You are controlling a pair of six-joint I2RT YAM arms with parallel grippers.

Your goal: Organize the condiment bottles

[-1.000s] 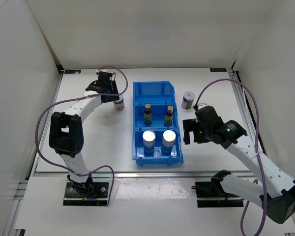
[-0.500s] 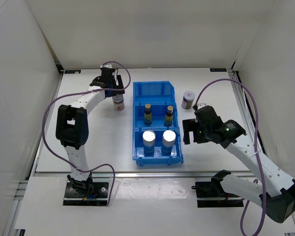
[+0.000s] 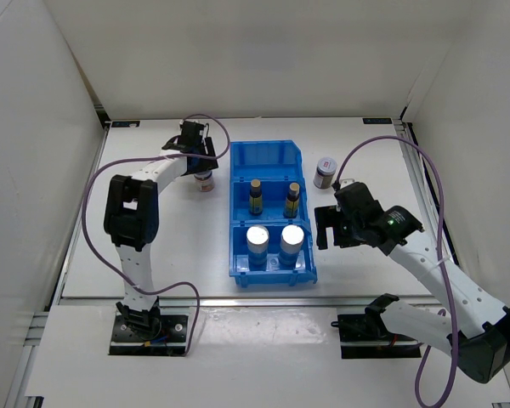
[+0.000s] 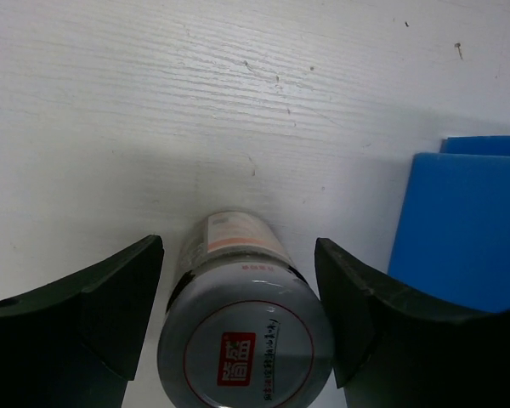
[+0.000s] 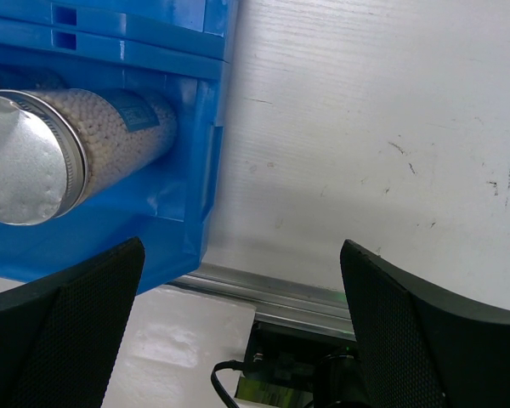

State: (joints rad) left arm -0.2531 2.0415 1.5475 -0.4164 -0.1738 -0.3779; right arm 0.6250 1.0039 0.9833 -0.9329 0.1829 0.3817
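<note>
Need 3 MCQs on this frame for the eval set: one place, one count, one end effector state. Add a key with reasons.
1. Where does the jar between the fingers of the left end effector stand?
A) in the far bin compartment
B) on the table, left of the blue bin
C) on the table, right of the bin

2. How many containers stand inside the bin?
A) two
B) four
C) six

3. The right end effector is:
A) shut on a bottle
B) open, holding nothing
C) shut, empty

Key:
1 B: the top view shows it outside the bin's left wall.
2 B: two slim bottles in the middle compartment, two silver-topped cylinders in the near one.
3 B: its wrist view shows the fingers wide apart with nothing between them.
</note>
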